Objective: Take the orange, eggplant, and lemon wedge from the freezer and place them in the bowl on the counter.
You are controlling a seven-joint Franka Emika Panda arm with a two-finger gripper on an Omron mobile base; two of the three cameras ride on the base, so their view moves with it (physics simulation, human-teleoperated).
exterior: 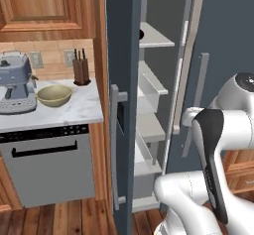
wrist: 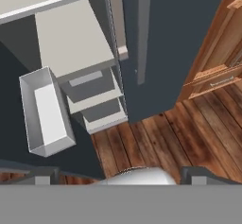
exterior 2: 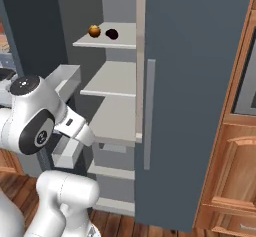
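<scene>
The freezer (exterior 2: pixel 195 81) door edge hides part of the top shelf (exterior 2: pixel 107 42), where the orange (exterior 2: pixel 94 30) sits at 9 o'clock of the eggplant (exterior 2: pixel 112 33), whose long axis I cannot tell. The bowl (exterior: pixel 54 95) rests on the counter (exterior: pixel 74 111). The hand (wrist: pixel 118 176) is cut off; grip unclear.

My freezer (exterior 2: pixel 200 81) stands open, and its top white shelf (exterior 2: pixel 120 40) carries the orange (exterior 2: pixel 94 30) and the eggplant (exterior 2: pixel 112 33), side by side and just apart, the orange to the left. The shelves (exterior 2: pixel 112 81) below it look bare as far as I can see. To my left the counter (exterior: pixel 74 111) holds the bowl (exterior: pixel 54 95), with a coffee machine (exterior: pixel 16 85) just beside it and a knife block (exterior: pixel 81 70) against the wall behind. Wooden floor (wrist: pixel 189 138) lies under everything.
</scene>
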